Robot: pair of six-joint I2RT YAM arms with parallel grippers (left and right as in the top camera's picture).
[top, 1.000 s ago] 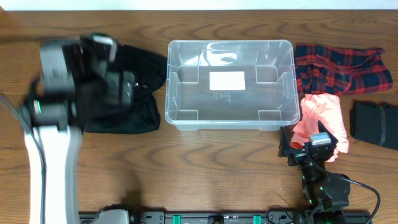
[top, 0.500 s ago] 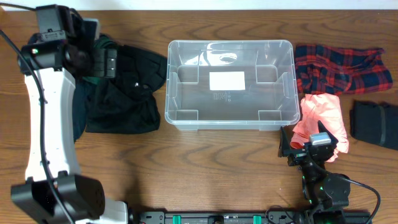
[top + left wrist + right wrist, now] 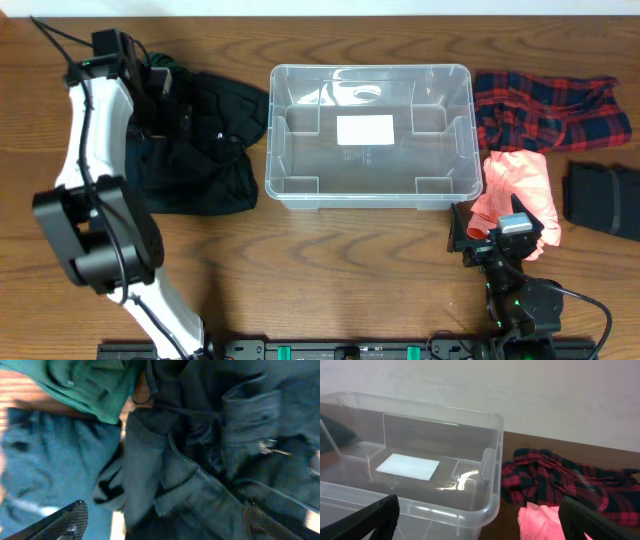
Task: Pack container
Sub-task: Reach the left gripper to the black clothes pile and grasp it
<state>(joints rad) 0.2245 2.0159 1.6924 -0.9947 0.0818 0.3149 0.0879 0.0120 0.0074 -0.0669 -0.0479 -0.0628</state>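
The clear plastic container [image 3: 370,135] stands empty at the table's middle, a white label on its base; it also shows in the right wrist view [image 3: 420,467]. My left gripper [image 3: 165,95] is open and empty, low over a pile of dark garments [image 3: 205,150] left of the container. The left wrist view shows dark denim [image 3: 200,460], a green garment [image 3: 85,385] and a blue one [image 3: 40,465] just below the fingers [image 3: 160,520]. My right gripper [image 3: 495,240] is open and empty near the front edge, beside a pink garment [image 3: 520,190].
A red and black plaid shirt [image 3: 545,105] lies right of the container, also in the right wrist view [image 3: 560,480]. A folded black garment [image 3: 600,200] lies at the far right edge. Bare wood in front of the container.
My left arm has moved down, bringing its gripper lower over the dark garment pile. The right arm has not moved.
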